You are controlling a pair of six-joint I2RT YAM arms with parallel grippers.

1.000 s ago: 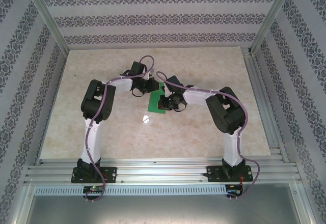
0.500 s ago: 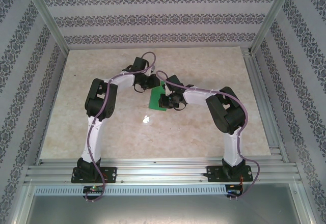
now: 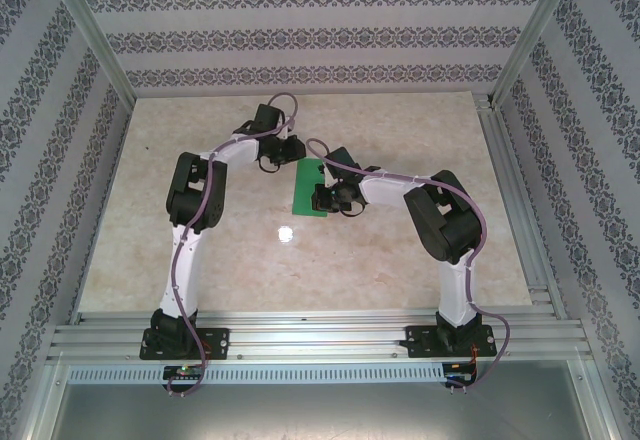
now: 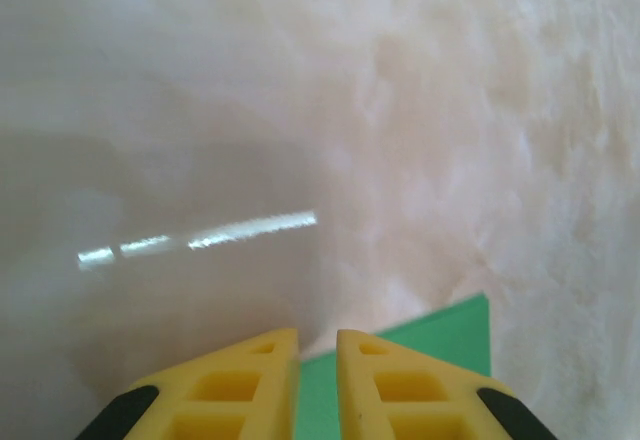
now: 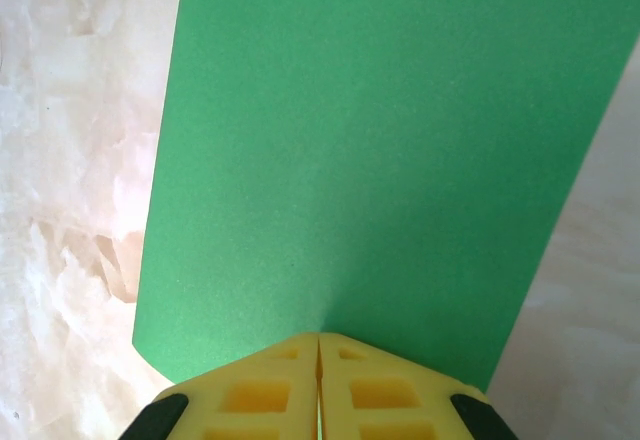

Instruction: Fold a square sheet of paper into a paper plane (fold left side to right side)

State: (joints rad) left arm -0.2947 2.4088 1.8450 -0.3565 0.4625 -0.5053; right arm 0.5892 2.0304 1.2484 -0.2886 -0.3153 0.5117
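**Green paper under the right hand, left hand just off its far corner**

From above, the sheet of paper (image 3: 307,192) lies near the middle of the desk (image 3: 400,260) as a narrow green oblong, its long sides running away from the arm bases. The right hand (image 3: 320,198) sits at the paper's right edge, towards the near end. That arm rises from its base, bends at the elbow and reaches inward to the left. The left hand (image 3: 290,153) is just beside the paper's far left corner. Its arm goes up, folds at the elbow and stretches forward and to the right.

In the left wrist view, the left hand (image 4: 317,355) has its two yellow fingers almost together, with a slim gap between them and nothing held. A corner of the paper (image 4: 440,345) shows beside and below the right finger, and green shows through the gap. The pale marbled desk (image 4: 400,110) stretches beyond.

In the right wrist view, the right hand (image 5: 319,350) is closed, its fingertips meeting at the near edge of the paper (image 5: 380,160). Whether they pinch the edge or only press on it cannot be told. The paper spreads flat ahead, with the desk (image 5: 70,160) on both sides.
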